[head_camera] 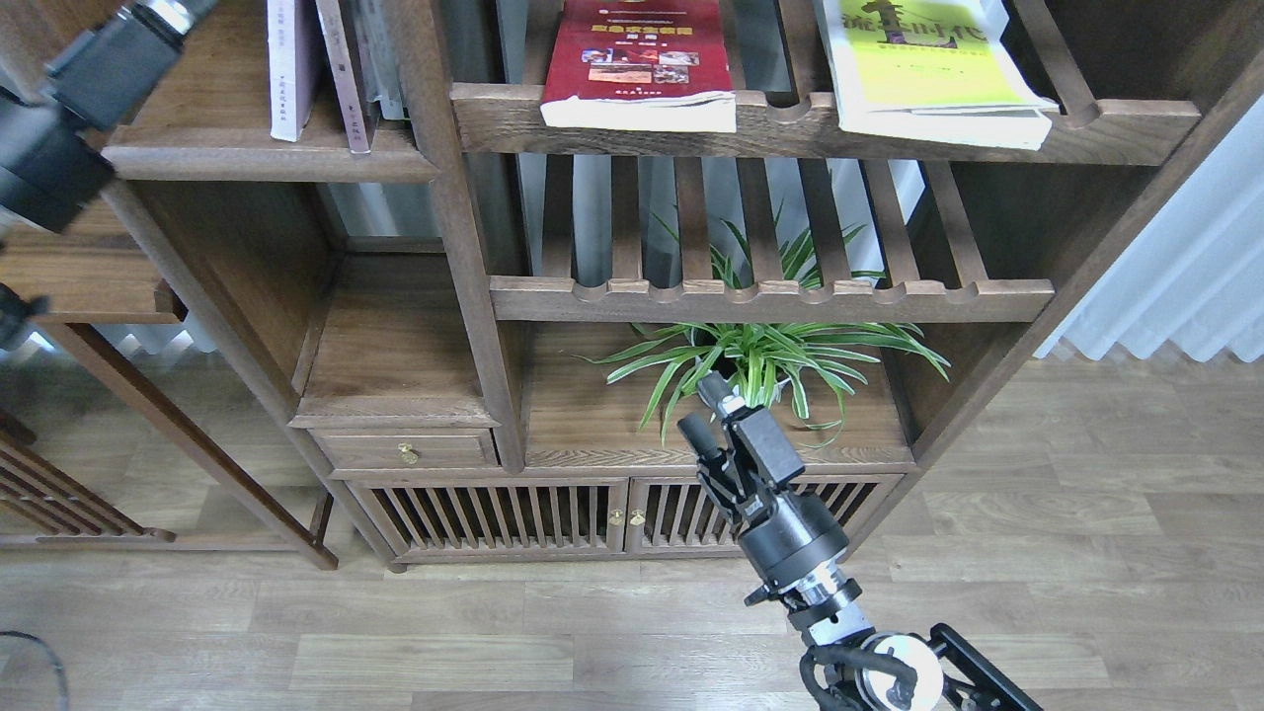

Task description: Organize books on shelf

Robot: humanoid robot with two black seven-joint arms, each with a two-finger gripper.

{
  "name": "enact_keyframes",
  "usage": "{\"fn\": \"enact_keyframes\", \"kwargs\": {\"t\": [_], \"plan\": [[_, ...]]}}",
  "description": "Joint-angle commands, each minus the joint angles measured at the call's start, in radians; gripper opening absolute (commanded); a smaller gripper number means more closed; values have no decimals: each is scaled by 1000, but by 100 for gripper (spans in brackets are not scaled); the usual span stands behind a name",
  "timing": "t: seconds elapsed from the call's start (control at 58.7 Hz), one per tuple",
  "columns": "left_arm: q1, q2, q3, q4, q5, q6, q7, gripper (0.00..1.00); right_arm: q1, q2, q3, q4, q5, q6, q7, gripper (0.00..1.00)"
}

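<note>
Books sit in two places, all well above the right hand [709,413] and well apart from it. Dark red book [640,59] lies flat on the upper slatted rack [790,123], up and slightly to the left of the right hand, its page edge overhanging the scalloped front rail. Lime-green book [928,64] lies flat on the same rack, up and to the right of the right hand, near the red one with a gap between them; its corner also overhangs the rail. White book [288,69] stands upright on the flat plank shelf [267,158], far up and left of the right hand, with other upright volumes [341,74] just beside it on its right.

Right hand: raised from the bottom edge, fingers pointing up toward the cabinet, held narrowly apart with nothing between them. Directly behind it, in the lower compartment, is a spider plant [760,355]; whether they touch cannot be told.

Left arm enters at the upper left; its dark gripper shows at the edge, just left of the plank shelf. The left hand itself lies partly in view.

Lower slatted rack [770,296] sits between the right hand and the two flat books.
</note>
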Motion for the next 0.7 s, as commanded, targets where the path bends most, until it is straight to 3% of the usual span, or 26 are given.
{"fn": "enact_keyframes", "kwargs": {"t": [0.0,0.085,0.17,0.306,0.46,0.528,0.681], "plan": [[53,-91,36,0,-21,0,39,100,10,3,17,1,0,0,0,98],[90,-203,37,0,-57,0,86,100,16,13,33,3,0,0,0,98],[99,-266,42,0,-79,0,90,100,21,13,63,18,0,0,0,98],[129,-269,86,-1,-77,0,90,100,24,13,102,36,0,0,0,98],[273,-220,92,-3,-83,0,90,100,29,13,152,84,0,0,0,98],[377,-229,92,-3,-116,0,90,100,18,13,158,133,0,0,0,98],[415,-290,74,-3,-149,0,90,100,21,13,160,150,0,0,0,98]]}}
